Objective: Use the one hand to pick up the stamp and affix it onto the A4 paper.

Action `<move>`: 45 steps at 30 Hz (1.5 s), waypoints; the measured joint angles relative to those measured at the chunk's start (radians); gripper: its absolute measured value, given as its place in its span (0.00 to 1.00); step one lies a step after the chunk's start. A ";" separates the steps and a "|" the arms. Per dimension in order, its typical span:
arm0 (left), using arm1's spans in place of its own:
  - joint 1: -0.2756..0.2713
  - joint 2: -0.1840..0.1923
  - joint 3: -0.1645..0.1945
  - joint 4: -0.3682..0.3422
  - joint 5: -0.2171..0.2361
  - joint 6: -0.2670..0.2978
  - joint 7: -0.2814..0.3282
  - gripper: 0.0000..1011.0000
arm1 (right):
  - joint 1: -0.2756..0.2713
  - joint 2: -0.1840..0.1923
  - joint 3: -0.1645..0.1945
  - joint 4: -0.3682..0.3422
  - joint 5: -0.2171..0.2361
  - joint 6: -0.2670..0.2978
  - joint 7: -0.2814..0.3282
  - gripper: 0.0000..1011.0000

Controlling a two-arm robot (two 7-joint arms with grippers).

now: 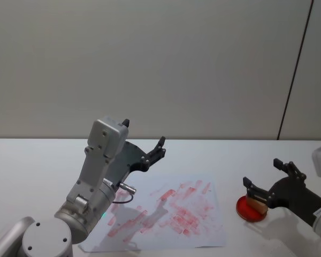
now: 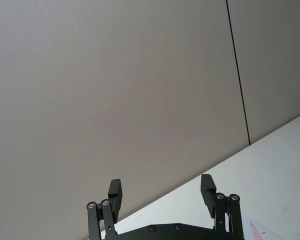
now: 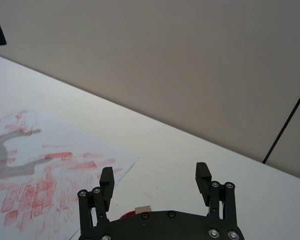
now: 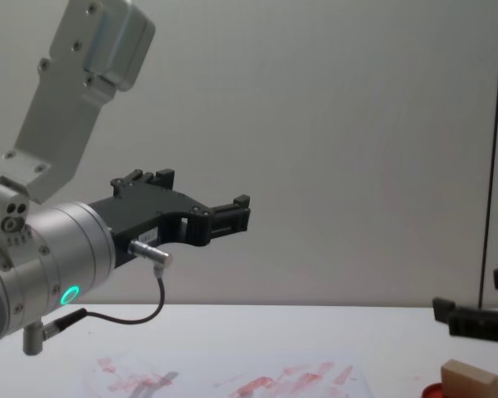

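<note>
— Head view, far right: see the right claw (image 1: 262,172)? It's black, with two flat fingers on a pale grey boxy wrist. It's spread wide and gripping nothing.

— And the stamp (image 1: 255,202)?

— Just under it. It's a small tan wooden block, square-edged, standing upright on the ink pad (image 1: 246,213), which is a flat round red disc on the white surface (image 1: 32,171). One finger looks right beside the block, but I can't tell whether they touch.

— Does the right wrist view help?

— It catches a pale sliver of the stamp's top, close under the claw's palm. Both fingertips poke out well apart beyond it.

— Where's the A4 paper (image 1: 206,235)?

— Lying flat on the surface, left of the pad and apart from it. It's a thin white sheet covered in red smears and blocky rectangular prints, thickest through the middle.

— What about the other arm?

— The left claw (image 1: 144,134) hangs in the air over on the sheet's left side, tilted up toward the plain matte grey wall (image 1: 160,64). It has the same black linkage fingers, opened wide and empty. Its wrist is a smooth silver cylinder with a green light glowing. A thin black cable (image 4: 159,300) loops down from a small metal plug on it. The arm's shadow falls across the paper.
</note>
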 joint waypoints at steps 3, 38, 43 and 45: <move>0.000 0.000 0.000 0.000 0.000 0.000 0.000 0.99 | 0.008 0.002 0.002 0.020 0.002 0.010 0.023 0.99; 0.000 0.000 0.000 0.000 0.000 0.000 0.000 0.99 | 0.048 0.001 -0.012 0.151 -0.011 0.053 0.137 0.80; 0.000 0.000 0.000 0.000 0.000 0.000 0.000 0.99 | 0.047 0.005 -0.012 0.156 -0.010 0.057 0.141 0.64; 0.000 0.000 0.000 0.000 0.000 0.000 0.000 0.99 | 0.047 0.005 -0.012 0.158 -0.010 0.057 0.142 0.56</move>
